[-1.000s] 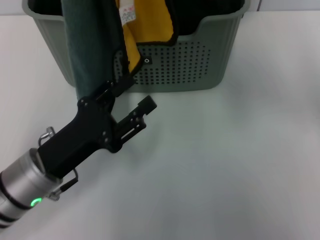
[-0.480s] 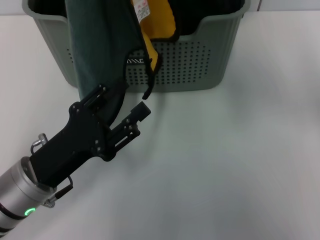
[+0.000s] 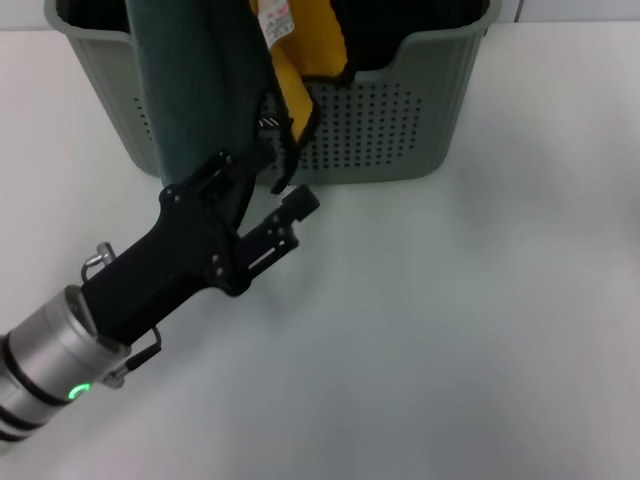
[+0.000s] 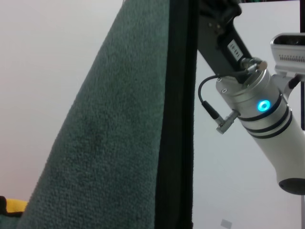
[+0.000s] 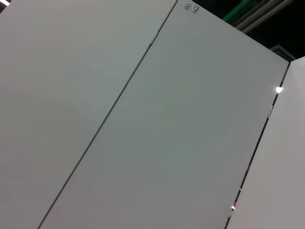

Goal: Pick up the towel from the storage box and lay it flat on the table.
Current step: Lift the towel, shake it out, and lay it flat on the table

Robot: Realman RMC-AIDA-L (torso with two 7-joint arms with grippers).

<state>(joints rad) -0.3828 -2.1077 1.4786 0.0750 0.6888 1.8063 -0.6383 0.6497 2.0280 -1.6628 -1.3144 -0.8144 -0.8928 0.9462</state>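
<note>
Surface: the plain white smooth surface (image 3: 480,330) filled the nearest part of the head view and ran on past the basket at the far side.
Left arm: a silver cylindrical wrist with a green light reached in from the near left corner, ending in the black left gripper (image 3: 268,195) just in front of the basket's front wall.
Left fingers: they stood apart; one lay against the hanging cloth's lower edge, the other (image 3: 298,204) stuck out free over the surface. The cloth was not pinched between them.
Towel: the squarish cloth with a dark teal-green face, mustard-yellow reverse and black stitched edging (image 3: 200,80) hung from above the frame down the outside of the basket's front left wall, its lower end at the gripper. A small white label (image 3: 277,20) showed on the yellow side near the top. In the left wrist view the teal pile and black edging (image 4: 119,143) filled most of the picture.
Storage box: the large grey-green perforated plastic basket (image 3: 400,120) stood on the far part of the surface, its dipped front rim facing the robot.
Right gripper: partly seen at the top of the left wrist view; the right wrist view showed only pale flat panels.
</note>
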